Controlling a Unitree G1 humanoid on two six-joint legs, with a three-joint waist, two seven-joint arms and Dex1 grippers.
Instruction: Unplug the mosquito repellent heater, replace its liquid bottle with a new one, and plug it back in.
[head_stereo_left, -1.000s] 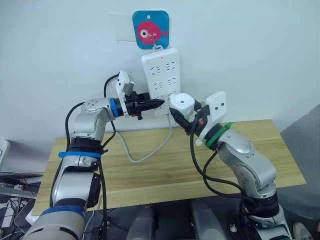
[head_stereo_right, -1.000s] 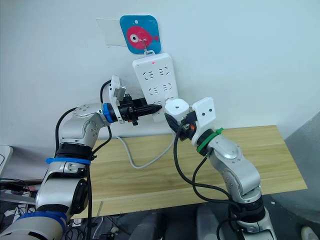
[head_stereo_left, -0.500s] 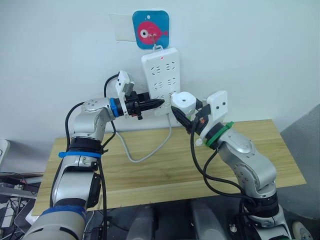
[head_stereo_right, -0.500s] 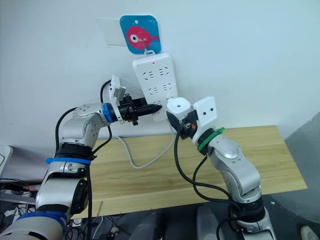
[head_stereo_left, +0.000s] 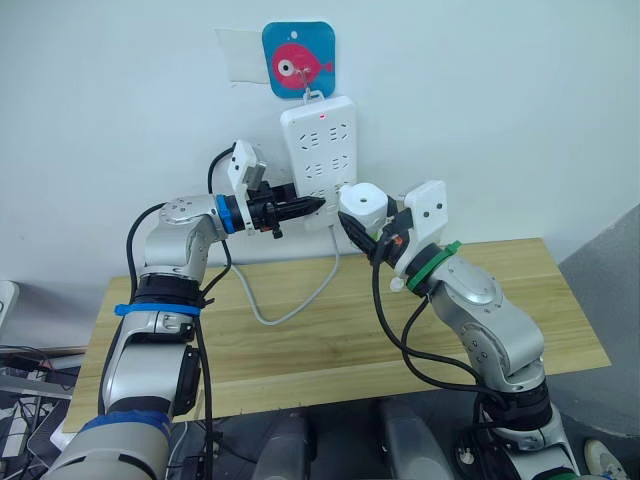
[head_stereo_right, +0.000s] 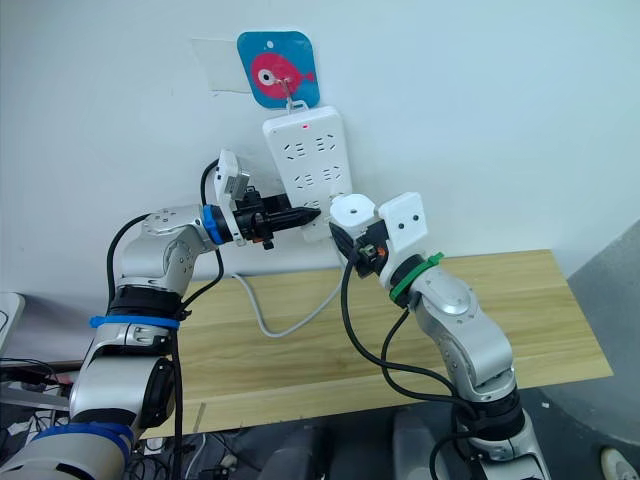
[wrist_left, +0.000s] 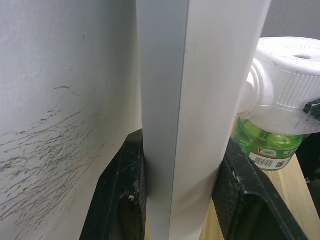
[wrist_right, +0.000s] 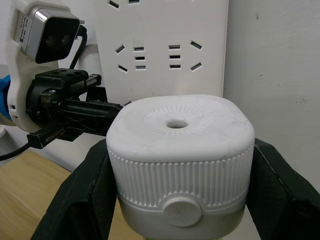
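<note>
Right tool (head_stereo_left: 362, 228) clamping heater (head_stereo_left: 362, 203) (green bottle below), left tool (head_stereo_left: 305, 206) pinching power strip (head_stereo_left: 322, 150) edge

We see bright, even, diffuse light, with soft shadows on the wall (head_stereo_left: 500, 110) behind both arms. Nearest the left jaws, the power strip's (wrist_left: 200, 100) edge blurs; no glare. The head views stay sharp.

The heater (wrist_right: 179, 150) was matt white ribbed plastic; the power strip (head_stereo_left: 322, 160) smooth plastic; the counter (head_stereo_left: 330, 330) pale grained wood.
</note>
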